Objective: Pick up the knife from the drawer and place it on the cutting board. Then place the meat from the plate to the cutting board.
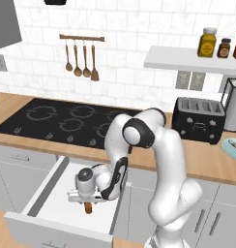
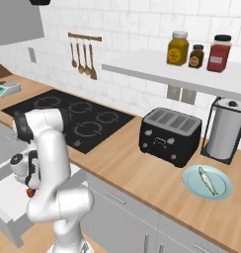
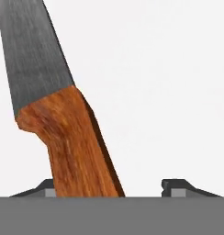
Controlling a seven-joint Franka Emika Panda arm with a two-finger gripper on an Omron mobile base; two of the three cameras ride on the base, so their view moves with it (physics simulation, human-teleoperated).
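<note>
Down inside the wide, shallow, white-floored drawer [image 1: 52, 193], the tool [image 3: 109, 186] straddles the orange-brown wooden handle of the small grey-bladed kitchen knife [image 3: 68, 137], one fingertip [image 3: 178, 186] apart from the handle, the other's contact unclear, so I cannot tell if it grips.

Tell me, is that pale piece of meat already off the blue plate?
No. In the right base view the meat lies on the plate, on the counter right of the toaster.
</note>
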